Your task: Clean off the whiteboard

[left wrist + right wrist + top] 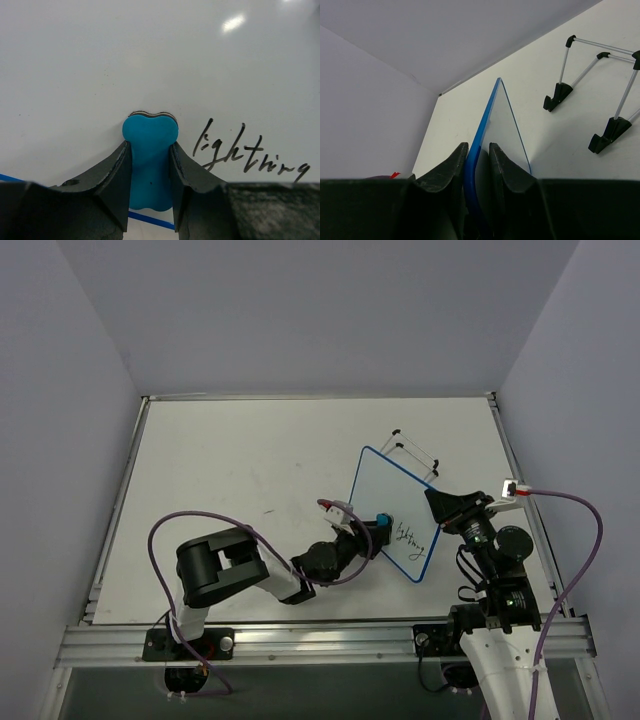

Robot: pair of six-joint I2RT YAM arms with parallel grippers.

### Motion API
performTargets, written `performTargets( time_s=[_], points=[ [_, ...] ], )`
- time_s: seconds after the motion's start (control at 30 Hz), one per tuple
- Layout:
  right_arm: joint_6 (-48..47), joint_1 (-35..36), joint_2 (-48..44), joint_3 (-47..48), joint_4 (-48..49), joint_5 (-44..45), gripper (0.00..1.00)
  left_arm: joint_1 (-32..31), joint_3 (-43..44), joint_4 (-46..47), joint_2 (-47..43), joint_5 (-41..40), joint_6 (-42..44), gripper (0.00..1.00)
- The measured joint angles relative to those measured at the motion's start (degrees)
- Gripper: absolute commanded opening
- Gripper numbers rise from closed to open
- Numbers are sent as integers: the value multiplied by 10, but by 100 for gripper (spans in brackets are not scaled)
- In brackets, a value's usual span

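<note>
On the left side of the desk (220, 470), the left arm reaches rightward. The left fingers (117, 172) are closed tight on a blue bone-shaped eraser (150, 145), whose head meets the face of the whiteboard (385, 490). The board stands tilted up at the desk's middle-right, blue-rimmed and mostly blank. Just right of the eraser, dark cursive writing (245, 152) reads "lightning", unwiped, near the board's lower edge. Further right, the right fingers (507, 170) are nearly closed, pinching the board's blue rim between them. Beyond the board, a wire stand (600, 85) with black feet rests on the desk, apart from it.
</note>
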Motion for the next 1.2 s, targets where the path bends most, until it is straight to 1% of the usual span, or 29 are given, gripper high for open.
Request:
performTargets(
  time_s=[0.47, 0.7, 0.97, 1.2],
  points=[
    [26, 2, -9, -25, 18, -2, 0, -37, 54, -10, -40, 46, 12, 2],
    [38, 9, -14, -28, 8, -14, 0, -49, 57, -8, -58, 58, 18, 2],
    [38, 10, -15, -28, 5, -16, 0, -39, 46, -3, -58, 64, 17, 2],
    [38, 10, -30, -28, -11, -13, 0, 7, 5, -2, -59, 62, 15, 2]
  ],
)
